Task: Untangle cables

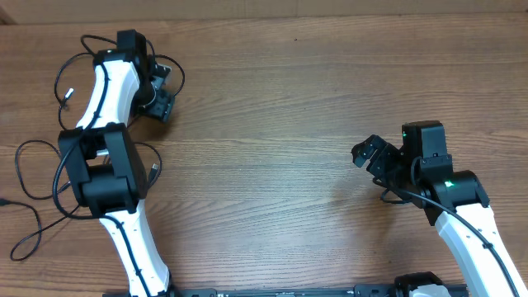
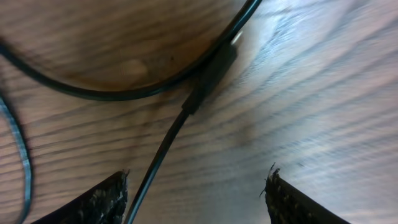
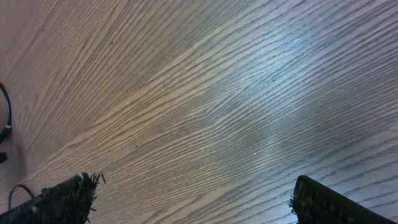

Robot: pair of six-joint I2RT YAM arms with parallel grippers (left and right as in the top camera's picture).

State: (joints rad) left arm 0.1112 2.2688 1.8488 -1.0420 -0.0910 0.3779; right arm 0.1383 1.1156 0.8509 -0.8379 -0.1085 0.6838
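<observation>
The cables (image 1: 33,177) are lying in loose black loops on the wooden surface (image 1: 272,124), all around the left arm (image 1: 111,157). Some loops are sticking out on the arm's left side and some are curling by its top end. The arm is covering part of them, so from above I cannot tell how they are crossing under it. A small silver tip (image 1: 68,95) is showing just left of the arm's upper part.

The left tool (image 1: 162,97) is hanging just right of the arm's top end. Only the left wrist view is showing what is under it. A black plug (image 2: 211,68) is lying on the wood, with another cable curving across it. The plug's cord is running down between the fingers (image 2: 99,199), nearer the left one and not touching it. This tool (image 2: 196,186) is standing open and holding nothing.

The right tool (image 1: 363,153) is sitting far to the right of the left arm. Its wrist view is showing it (image 3: 193,193) wide open over bare wood, holding nothing. A bit of black cord (image 3: 5,112) is peeking in at the edge, and I cannot tell whose it is.
</observation>
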